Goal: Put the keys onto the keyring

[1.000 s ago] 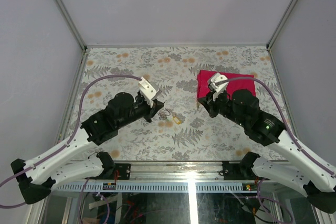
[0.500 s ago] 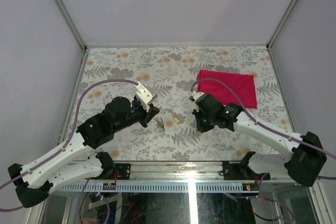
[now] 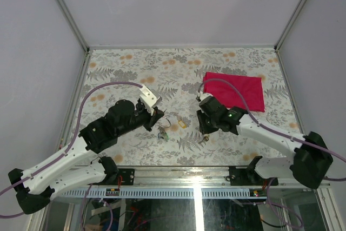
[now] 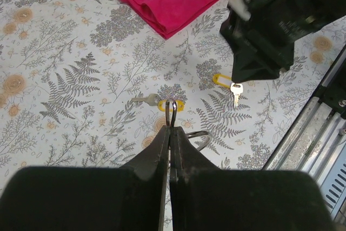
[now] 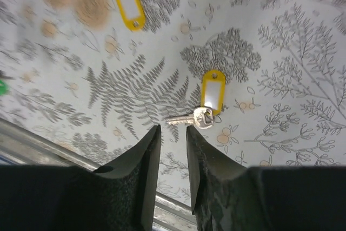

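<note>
Keys (image 4: 162, 103) with yellow tags are seen lying flat on the flowered worktop (image 3: 124, 68), all on the near-left side of the red cloth (image 3: 233, 91) and apart from it. The keyring (image 4: 172, 113) is held farther to the left of the red cloth than the yellow-tagged keys. The left claw (image 4: 170, 132) is pressed shut on its thin wire, which rises edge-on from between the tips, with a loop of it showing just beside them.

The right claw (image 5: 172, 131) is parted by only a narrow slot, and nothing is held in it. One silver key (image 5: 189, 117) lies just ahead of its tips, a little to the right of the slot. Its blade lies crosswise to the claw's reach, while its yellow tag (image 5: 212, 91) stretches away from the claw. The right arm is judged much the nearer to this key. A small sideways shift and a descent are judged to be needed before the claw is closed.

No writing can be read, and the tags' white windows appear blank.
</note>
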